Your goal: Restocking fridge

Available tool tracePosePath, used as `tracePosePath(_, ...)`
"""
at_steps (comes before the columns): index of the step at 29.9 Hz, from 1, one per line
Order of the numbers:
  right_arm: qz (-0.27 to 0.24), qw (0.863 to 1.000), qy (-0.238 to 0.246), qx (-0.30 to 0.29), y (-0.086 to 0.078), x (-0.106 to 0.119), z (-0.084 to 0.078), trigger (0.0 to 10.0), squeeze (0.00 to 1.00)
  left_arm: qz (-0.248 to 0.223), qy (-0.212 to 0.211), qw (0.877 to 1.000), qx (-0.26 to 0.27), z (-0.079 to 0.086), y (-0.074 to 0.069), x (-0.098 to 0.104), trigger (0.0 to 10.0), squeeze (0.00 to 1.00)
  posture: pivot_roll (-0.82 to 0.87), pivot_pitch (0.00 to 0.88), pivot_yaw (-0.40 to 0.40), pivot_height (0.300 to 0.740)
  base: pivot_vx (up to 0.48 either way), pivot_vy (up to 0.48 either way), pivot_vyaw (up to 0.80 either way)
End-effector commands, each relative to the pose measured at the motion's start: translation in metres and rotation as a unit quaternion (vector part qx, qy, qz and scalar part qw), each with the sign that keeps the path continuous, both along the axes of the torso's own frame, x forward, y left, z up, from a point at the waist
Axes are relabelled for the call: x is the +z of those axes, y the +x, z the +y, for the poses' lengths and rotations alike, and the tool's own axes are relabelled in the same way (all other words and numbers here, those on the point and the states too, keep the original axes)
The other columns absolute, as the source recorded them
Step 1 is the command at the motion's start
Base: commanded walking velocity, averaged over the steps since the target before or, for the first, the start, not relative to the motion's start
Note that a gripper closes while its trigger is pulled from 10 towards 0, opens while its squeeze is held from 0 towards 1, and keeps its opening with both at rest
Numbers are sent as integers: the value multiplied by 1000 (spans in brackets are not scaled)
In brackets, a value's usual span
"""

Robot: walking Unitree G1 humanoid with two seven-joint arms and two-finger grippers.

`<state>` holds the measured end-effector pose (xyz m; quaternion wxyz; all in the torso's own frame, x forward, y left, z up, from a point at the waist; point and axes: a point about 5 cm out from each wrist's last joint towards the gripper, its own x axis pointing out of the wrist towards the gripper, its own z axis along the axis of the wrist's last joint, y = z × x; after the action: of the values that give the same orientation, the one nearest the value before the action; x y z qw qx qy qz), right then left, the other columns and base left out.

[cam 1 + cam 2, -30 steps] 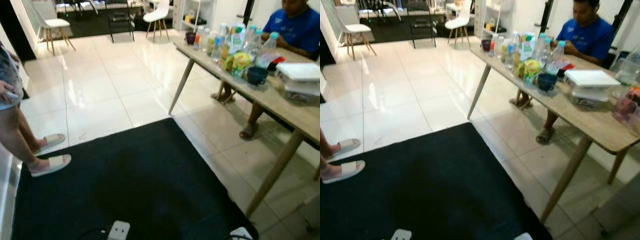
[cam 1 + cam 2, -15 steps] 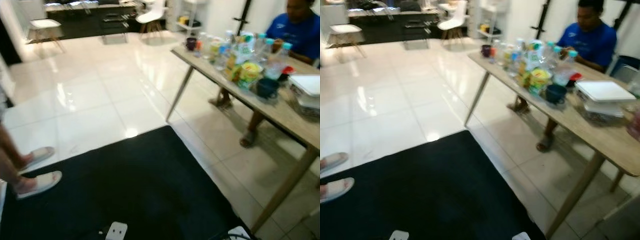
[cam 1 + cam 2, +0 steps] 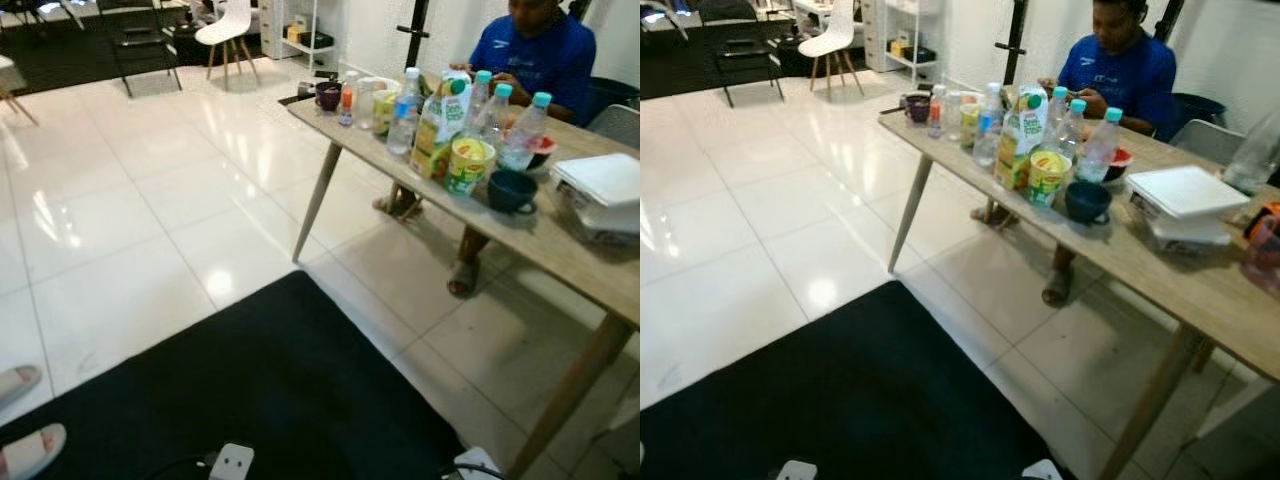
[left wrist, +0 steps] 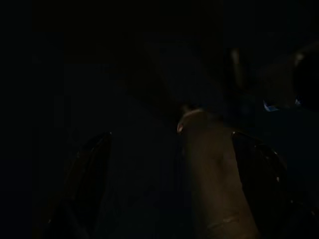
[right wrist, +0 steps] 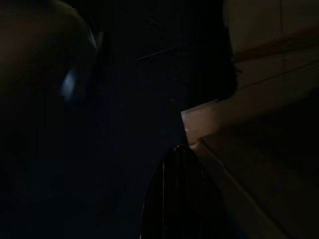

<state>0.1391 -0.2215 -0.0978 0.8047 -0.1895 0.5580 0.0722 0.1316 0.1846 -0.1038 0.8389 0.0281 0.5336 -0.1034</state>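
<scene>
A long wooden table stands to my right. On it are several clear water bottles, a green and yellow juice carton, a yellow tub, a dark blue mug, a purple mug and stacked white lidded containers. In the dark left wrist view my left gripper hangs idle, its two fingers wide apart with nothing gripped. In the right wrist view the right gripper hangs over the rug's edge as one closed dark point.
A person in a blue shirt sits behind the table. A black rug lies in front of me on glossy white tiles. Another person's sandalled feet rest at the rug's left edge. A white chair and a black chair stand far back.
The camera has swung to the right: the table sits more centrally and nearer, and the standing person's legs have slid off to the left edge. Nothing on the table has moved.
</scene>
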Motion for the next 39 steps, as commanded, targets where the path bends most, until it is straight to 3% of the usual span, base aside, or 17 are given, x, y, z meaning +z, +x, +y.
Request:
tracePosePath(1, -4, 1000, -5, 7, 4, 1, -1, 10000, 0, 8, -1, 1000, -8, -4, -4, -2, 10000, 0, -27, 14, -33, 740, 398, 0, 0)
tracePosePath(9, 0, 1000, -7, 10, 1, 1, -2, 10000, 0, 9, -4, 1000, -12, -6, -5, -2, 10000, 0, -29, 20, -33, 740, 403, 0, 0)
tracePosePath(21, 5, 1000, -2, 16, -1, -1, 2, 10000, 0, 6, -1, 1000, -6, -4, -5, -2, 10000, 0, -27, 27, -28, 740, 379, 0, -750)
tracePosePath(27, 0, 1000, 1, 13, 1, -1, 5, 10000, 0, 1, 0, 1000, 12, -1, -1, -1, 10000, 0, -26, 31, -23, 740, 0, 0, -500)
tracePosePath(34, -1, 1000, 2, 13, 0, -1, 6, 10000, 0, -1, -2, 1000, -6, -3, 0, 0, 10000, 0, -27, 33, -19, 740, 0, 0, 0)
tracePosePath(39, 2, 1000, 2, 14, -2, -2, 7, 10000, 0, -1, -4, 1000, -9, -4, 0, 0, 10000, 0, -29, 37, -12, 740, 0, -443, 0)
